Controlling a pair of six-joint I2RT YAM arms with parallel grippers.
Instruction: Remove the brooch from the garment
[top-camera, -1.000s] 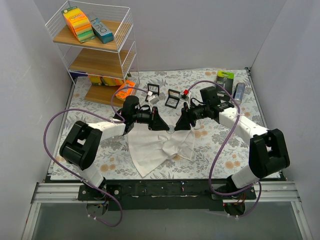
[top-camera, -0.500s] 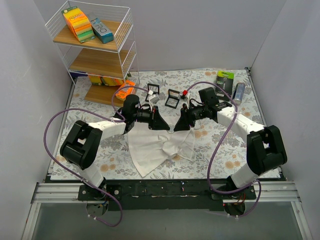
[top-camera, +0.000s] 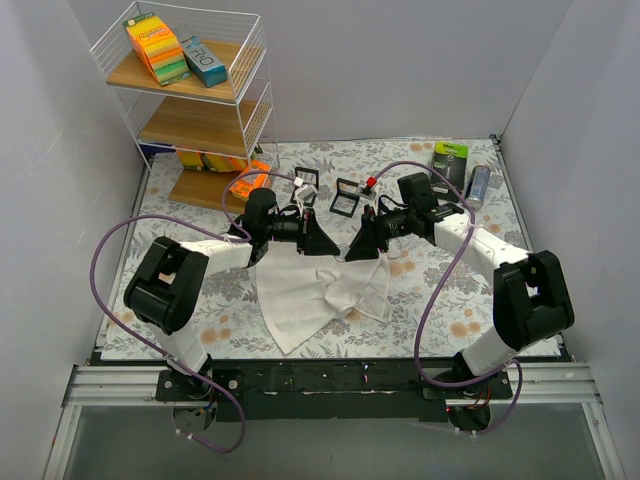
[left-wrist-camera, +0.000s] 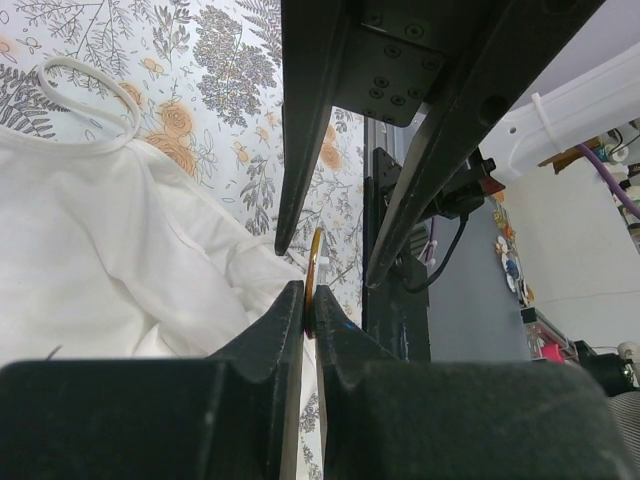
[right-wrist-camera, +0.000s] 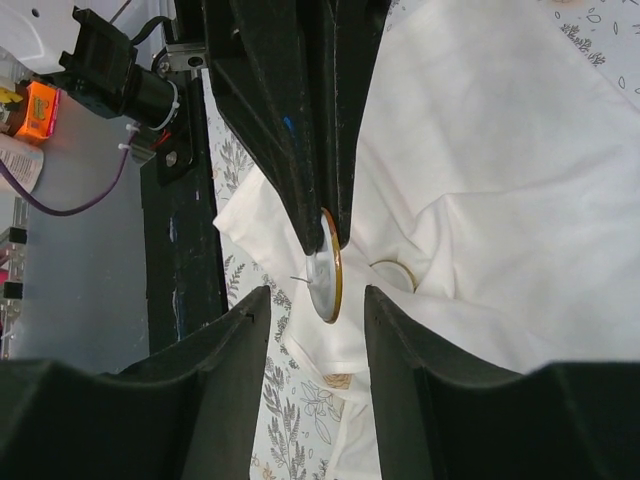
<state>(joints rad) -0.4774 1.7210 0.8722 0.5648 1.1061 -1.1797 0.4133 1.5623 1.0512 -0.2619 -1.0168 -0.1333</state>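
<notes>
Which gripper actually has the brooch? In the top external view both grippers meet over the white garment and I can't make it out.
Observer: The left gripper. In its wrist view its fingers are pinched shut on the gold rim of the brooch.
Operator: And the right one?
Observer: The right gripper is open, one finger on each side of the brooch, neither touching it.
Operator: Is it off the garment?
Observer: Cannot tell; the right wrist view shows the garment bunched up right behind the brooch.

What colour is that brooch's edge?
The brooch has a gold rim around a pale face; the right wrist view shows it best.
</notes>
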